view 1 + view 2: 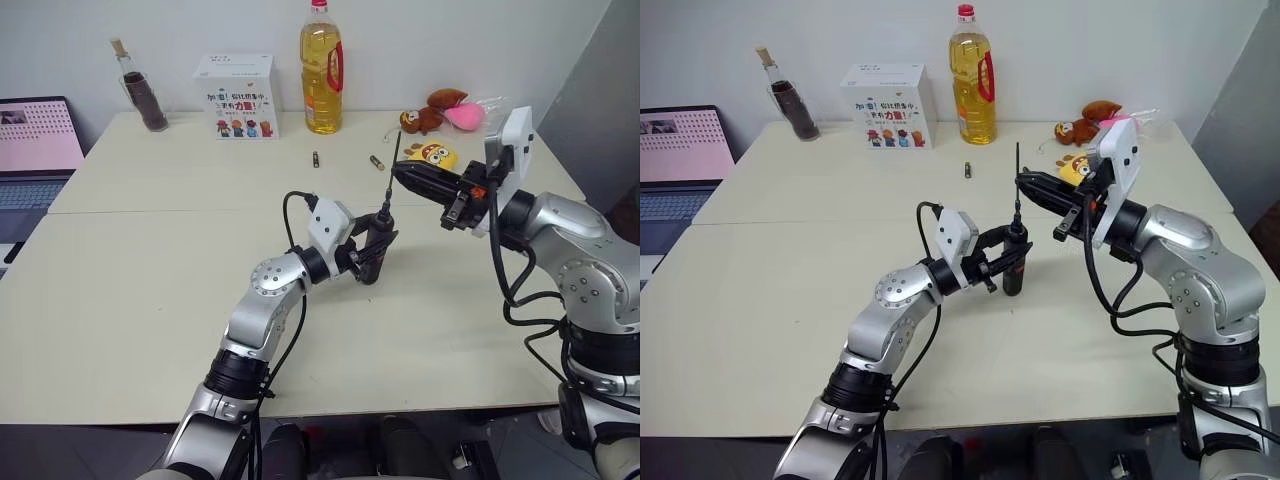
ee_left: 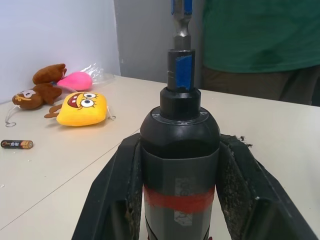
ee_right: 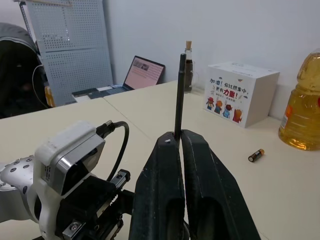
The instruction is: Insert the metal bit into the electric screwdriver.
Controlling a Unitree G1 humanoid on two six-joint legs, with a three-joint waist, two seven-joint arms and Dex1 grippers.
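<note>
Alignment decides this: with left gripper (image 1: 1008, 262) jaws clenched on the electric screwdriver (image 1: 1014, 258) and right gripper (image 3: 181, 145) jaws pinching the metal bit (image 1: 1017, 180), you keep the rod plumb.

Beige table (image 1: 150, 300), white wall (image 1: 450, 40), grey pegboard (image 3: 65, 45)

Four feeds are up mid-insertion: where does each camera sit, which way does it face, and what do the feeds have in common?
Left eye and right eye views: on the head, looking forward and down over the table; both arms show; left gripper holds the electric screwdriver upright, right gripper pinches the metal bit.
Left wrist view: on the left wrist, looking along the fingers clamping the screwdriver.
Right wrist view: on the right wrist, looking along the shut fingers on the bit.
Shared: the bit and a battery.
</note>
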